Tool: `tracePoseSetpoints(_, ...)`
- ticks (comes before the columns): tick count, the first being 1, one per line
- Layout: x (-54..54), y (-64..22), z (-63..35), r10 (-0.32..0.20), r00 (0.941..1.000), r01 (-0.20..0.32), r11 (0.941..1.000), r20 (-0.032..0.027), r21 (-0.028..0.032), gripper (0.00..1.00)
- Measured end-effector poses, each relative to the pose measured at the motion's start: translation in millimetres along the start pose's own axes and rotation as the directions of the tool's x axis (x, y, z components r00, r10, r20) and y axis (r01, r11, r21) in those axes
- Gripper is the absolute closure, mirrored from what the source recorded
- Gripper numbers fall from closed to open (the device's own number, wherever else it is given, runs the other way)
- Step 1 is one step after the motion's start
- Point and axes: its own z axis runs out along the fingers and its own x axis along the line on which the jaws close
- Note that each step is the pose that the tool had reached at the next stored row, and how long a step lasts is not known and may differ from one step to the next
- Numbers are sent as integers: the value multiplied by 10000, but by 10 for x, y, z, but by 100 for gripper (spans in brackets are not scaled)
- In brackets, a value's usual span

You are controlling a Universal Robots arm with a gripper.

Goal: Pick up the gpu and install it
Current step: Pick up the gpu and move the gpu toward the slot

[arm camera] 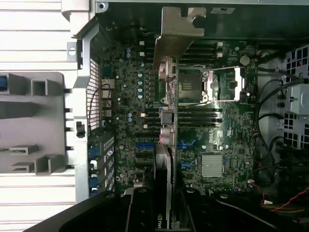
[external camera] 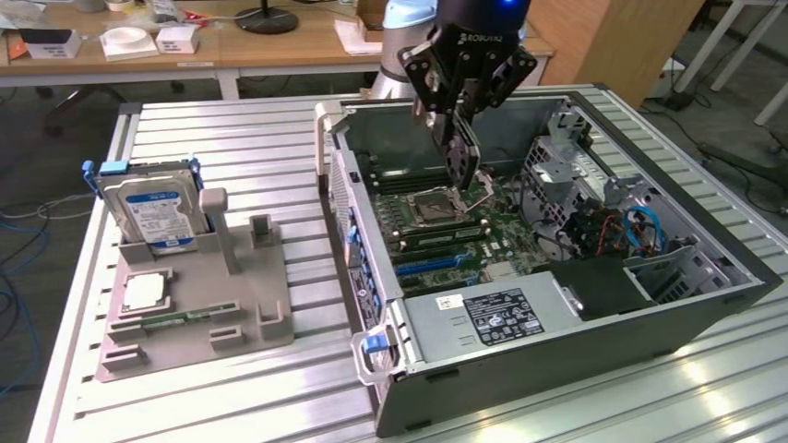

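Fingers point(arm camera: 140, 212): mine, dark, one on each side of the card's edge, seen from the wrist.
Gripper point(external camera: 453, 115): above the open computer case point(external camera: 689, 305), pointing down into it.
Jaws: clamped on the gpu point(arm camera: 169, 96), one on each flat face.
Gpu, position: hanging from my gripper point(arm camera: 164, 203) inside the case opening, over the motherboard point(external camera: 456, 235).
Gpu, attitude: the gpu point(external camera: 460, 166) stands on edge, roughly upright, and extends downward from my fingertips.
Bracket point(arm camera: 179, 29): silvery, running across the card's end at the top of the wrist view, with a bent tab at its far end.
Gpu, lower edge: well above the motherboard in the middle of the case. It does not touch the board.
Slots: blue card slots point(arm camera: 145, 145) lie on the motherboard point(arm camera: 130, 96), just beside the card as seen from the wrist. The card is not seated in one.
Power supply point(external camera: 493, 314): grey box with a label in the case's near corner, well apart from the card.
Parts holder point(external camera: 197, 305): grey, on the slatted table point(external camera: 246, 388) beside the case, on the exterior view's left of it.
Hard drive point(external camera: 154, 217): standing upright in that holder, away from the case.
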Motion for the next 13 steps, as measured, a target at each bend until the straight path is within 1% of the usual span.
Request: tracePoseSetpoints(13,-201,8,5,-1,10000,1,10000,0,0,73)
